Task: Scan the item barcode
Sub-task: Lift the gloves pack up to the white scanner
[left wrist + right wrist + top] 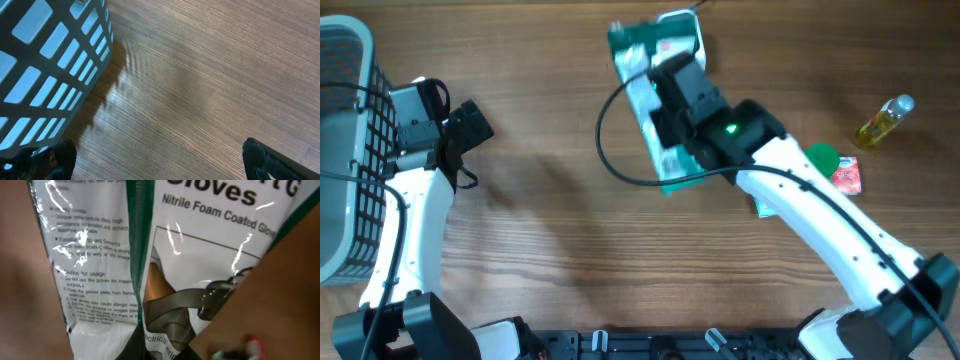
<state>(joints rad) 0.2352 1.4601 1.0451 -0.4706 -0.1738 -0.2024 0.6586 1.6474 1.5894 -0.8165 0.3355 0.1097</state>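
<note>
Glove packet (200,245) looks clamped in the right pincer (665,78), left pincer (475,122) gaping idle, so grab's done, barcode scan isn't.

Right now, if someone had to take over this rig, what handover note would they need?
Left gripper: open and empty, over bare table beside the basket.
Right gripper: shut on the glove pack at the far middle of the table; the pack is creased where it is pinched.
Elsewhere: a bottle and a red packet lie on the right side, apart from both arms.
Done: the pack is gripped.
Left: no barcode shows in any view, so the scan is still to do.
</note>
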